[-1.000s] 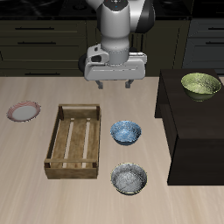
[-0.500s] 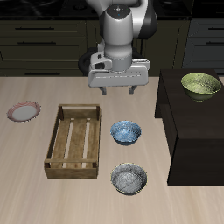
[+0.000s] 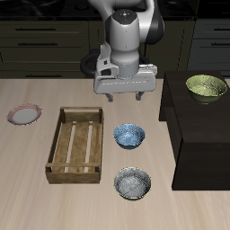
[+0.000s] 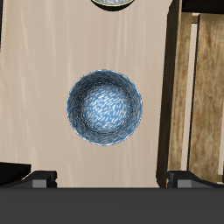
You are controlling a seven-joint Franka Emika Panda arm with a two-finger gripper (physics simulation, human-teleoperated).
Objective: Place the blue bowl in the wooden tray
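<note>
The blue bowl [image 3: 129, 136] sits upright on the table beside the wooden tray [image 3: 78, 144]. In the wrist view the blue bowl [image 4: 105, 107] shows its speckled blue-white inside, with the tray's wall [image 4: 175, 96] next to it. My gripper [image 3: 125, 95] hangs above the table, farther back than the bowl, with its fingers [image 3: 141, 93] apart and nothing between them. The tray holds nothing.
A duller grey speckled bowl [image 3: 133, 184] sits nearer the table's front edge; its rim shows in the wrist view [image 4: 112, 3]. A yellow-green bowl [image 3: 206, 87] stands on a dark raised block [image 3: 193, 121]. A small pink plate [image 3: 24, 115] lies to the left of the tray.
My gripper has moved down and a little toward the blue bowl's side of the table. The bowls and tray have not moved.
</note>
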